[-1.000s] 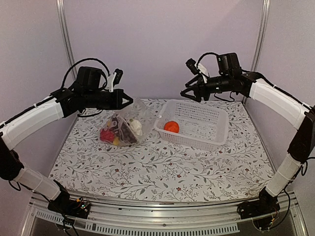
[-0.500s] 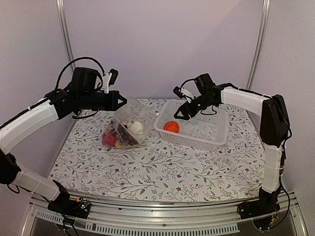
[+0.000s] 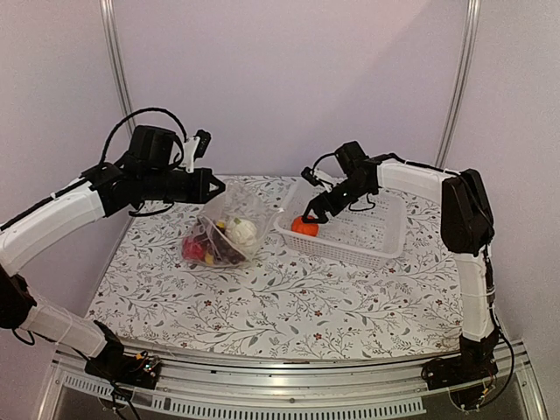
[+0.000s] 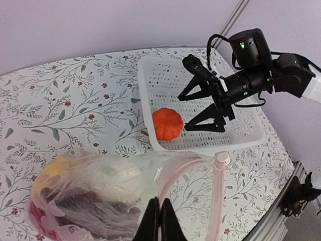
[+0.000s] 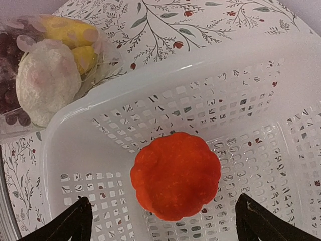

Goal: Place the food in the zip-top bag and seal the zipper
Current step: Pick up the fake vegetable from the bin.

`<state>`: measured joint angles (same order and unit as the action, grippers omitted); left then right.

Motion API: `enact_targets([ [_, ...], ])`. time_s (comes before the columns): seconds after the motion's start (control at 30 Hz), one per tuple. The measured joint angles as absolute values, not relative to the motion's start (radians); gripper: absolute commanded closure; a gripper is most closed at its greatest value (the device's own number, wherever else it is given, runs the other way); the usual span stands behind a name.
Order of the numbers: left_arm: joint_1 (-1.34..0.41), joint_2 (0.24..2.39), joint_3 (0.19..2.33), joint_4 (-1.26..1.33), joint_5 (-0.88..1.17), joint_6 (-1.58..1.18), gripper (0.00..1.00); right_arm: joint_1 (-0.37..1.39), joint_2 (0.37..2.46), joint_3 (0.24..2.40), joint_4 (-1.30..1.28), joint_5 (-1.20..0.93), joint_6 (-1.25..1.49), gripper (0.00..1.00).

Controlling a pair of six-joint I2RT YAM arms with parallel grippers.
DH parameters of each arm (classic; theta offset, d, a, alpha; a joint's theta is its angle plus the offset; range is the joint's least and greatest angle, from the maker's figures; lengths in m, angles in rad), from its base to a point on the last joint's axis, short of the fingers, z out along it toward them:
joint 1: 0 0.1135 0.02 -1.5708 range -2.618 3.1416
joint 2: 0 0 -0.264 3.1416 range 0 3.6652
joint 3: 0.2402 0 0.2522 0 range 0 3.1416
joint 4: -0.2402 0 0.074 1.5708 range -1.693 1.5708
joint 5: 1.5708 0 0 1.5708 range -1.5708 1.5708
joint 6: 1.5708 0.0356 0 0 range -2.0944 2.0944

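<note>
Reaching into the white lattice basket (image 5: pixel 165 75), the right claw (image 4: pixel 183 113) stands wide, one finger to each side of the orange round fruit (image 5: pixel 175 175) and, as far as the wrist view shows, not touching it. The fruit lies alone in the basket's left end, near the corner closest to the zip-top bag (image 3: pixel 229 226).

The left claw (image 4: pixel 159 203) is pinched closed on the bag's mouth edge and holds that edge raised. The bag's belly rests on the table (image 3: pixel 262 306), just beside the basket. Inside it lie the white cauliflower (image 5: pixel 47 80), the dark grape bunch (image 4: pixel 95 206), a yellow piece (image 5: pixel 65 30) and a red piece (image 3: pixel 194 249). The zipper (image 4: pixel 217 196) curves free along the open mouth and is not yet pressed together.

Handling, as judged:
- **Fruit:** it appears light, hard and smooth, with shallow ribs. Being round, it may roll or squirt out of a shallow pinch. The surest hold is across its widest girth, with the pads low enough to sit at the middle rather than on the crown.
- **Bag:** the film looks thin, limp and crinkly, so the mouth is likely to sag wherever it is unsupported. The stiffer zipper strip is the better place to grip it.
</note>
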<state>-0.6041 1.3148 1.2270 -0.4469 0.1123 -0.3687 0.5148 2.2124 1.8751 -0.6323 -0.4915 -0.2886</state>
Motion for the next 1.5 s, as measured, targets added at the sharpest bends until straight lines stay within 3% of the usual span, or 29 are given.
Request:
enact_targets([
  [0.57, -0.604, 1.315, 1.211, -0.438, 0.122, -0.369, 1.0, 0.515, 2.378, 2.024, -0.678, -0.507, -0.287, 0.06],
  [1.0, -0.604, 1.315, 1.211, -0.43, 0.124, -0.369, 1.0, 0.515, 2.409, 2.03, -0.703, -0.511, -0.275, 0.41],
  [1.13, -0.604, 1.315, 1.211, -0.425, 0.127, -0.369, 1.0, 0.514, 2.407, 2.026, -0.704, -0.51, -0.286, 0.44],
  [1.3, -0.604, 1.317, 1.211, -0.422, 0.127, -0.369, 1.0, 0.505, 2.338, 1.963, -0.71, -0.506, -0.293, 0.44],
  [1.5, -0.601, 1.325, 1.211, -0.405, 0.123, -0.369, 1.0, 0.496, 2.112, 1.882, -0.709, -0.513, -0.307, 0.45],
])
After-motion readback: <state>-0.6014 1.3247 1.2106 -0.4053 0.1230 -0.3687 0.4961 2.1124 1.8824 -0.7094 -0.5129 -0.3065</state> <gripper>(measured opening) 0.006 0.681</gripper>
